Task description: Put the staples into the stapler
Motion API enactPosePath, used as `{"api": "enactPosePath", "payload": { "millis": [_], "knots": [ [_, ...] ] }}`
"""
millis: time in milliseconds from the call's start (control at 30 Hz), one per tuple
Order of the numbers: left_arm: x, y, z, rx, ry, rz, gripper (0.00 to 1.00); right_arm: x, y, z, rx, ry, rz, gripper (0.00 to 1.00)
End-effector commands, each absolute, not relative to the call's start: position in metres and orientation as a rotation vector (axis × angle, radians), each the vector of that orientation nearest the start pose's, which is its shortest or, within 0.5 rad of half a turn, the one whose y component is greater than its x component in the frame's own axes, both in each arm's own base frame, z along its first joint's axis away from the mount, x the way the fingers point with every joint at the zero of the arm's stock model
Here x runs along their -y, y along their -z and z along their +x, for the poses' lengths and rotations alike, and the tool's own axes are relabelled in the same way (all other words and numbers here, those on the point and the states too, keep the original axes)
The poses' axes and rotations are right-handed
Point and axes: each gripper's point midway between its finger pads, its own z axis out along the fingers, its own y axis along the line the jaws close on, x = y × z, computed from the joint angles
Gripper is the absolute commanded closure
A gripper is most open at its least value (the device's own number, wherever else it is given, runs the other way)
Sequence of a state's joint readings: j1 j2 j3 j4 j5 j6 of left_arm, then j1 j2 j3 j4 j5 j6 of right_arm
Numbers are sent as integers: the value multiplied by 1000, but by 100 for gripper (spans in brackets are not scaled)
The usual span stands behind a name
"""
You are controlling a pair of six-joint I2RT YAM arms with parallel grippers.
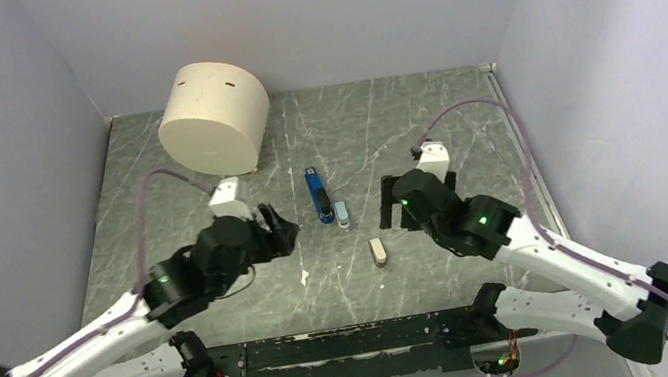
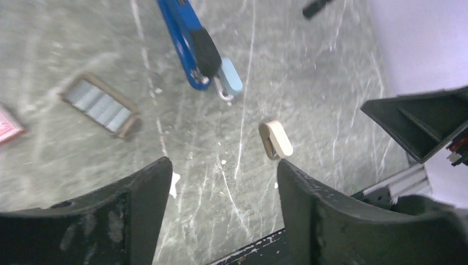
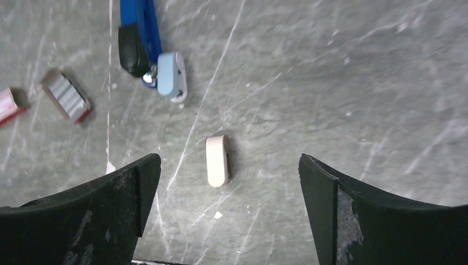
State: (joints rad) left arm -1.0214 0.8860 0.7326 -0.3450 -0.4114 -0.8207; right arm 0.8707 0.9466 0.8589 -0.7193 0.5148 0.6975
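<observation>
The left gripper (image 2: 223, 171) and right gripper (image 3: 229, 163) are hanging spread and empty. The staples (image 2: 98, 105) are lying in their tray (image 2: 128, 126) near the blue stapler (image 2: 187, 41); light, slick, crumbly, they are likely wanting a gentle pinch across the long sides.

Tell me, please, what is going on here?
Neither arm is handling anything: the left gripper and the right gripper both hang open above the table. The stapler lies between them, a pale-blue piece at its near end and a beige lump nearer the arms. The staples lie near the red box, not yet loaded.
</observation>
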Motion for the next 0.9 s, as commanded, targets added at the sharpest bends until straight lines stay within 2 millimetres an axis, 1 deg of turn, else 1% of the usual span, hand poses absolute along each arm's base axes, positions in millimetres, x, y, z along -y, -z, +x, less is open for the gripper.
{"api": "enactPosePath", "payload": {
  "millis": [0, 33, 67, 133, 200, 233, 367, 467, 567, 667, 867],
  "knots": [
    [146, -246, 192, -2047, 347, -20, 18, -108, -218, 217, -2129, -42, 146, 0],
    [132, -270, 191, -2000, 336, -36, 9, -103, -229, 217, -2102, -39, 156, 0],
    [118, -295, 189, -1946, 337, -48, 4, -98, -241, 218, -2067, -38, 163, 0],
    [96, -334, 183, -1854, 353, -70, 3, -89, -262, 218, -2008, -36, 181, 0],
    [76, -359, 178, -1783, 359, -87, 3, -78, -282, 218, -1956, -29, 217, 0],
    [68, -367, 175, -1759, 361, -95, 3, -72, -290, 217, -1934, -20, 238, 0],
    [39, -379, 164, -1738, 346, -148, 3, -56, -314, 214, -1874, 2, 280, 0],
    [25, -381, 158, -1740, 326, -166, 3, -53, -328, 212, -1848, -10, 275, 0],
    [12, -381, 153, -1738, 313, -190, 3, -51, -338, 212, -1833, -15, 272, 0],
    [5, -383, 149, -1727, 323, -201, 3, -51, -340, 212, -1828, -20, 271, 0],
    [0, -380, 147, -1719, 327, -209, 3, -56, -331, 215, -1842, -16, 258, 0]
  ]
}}
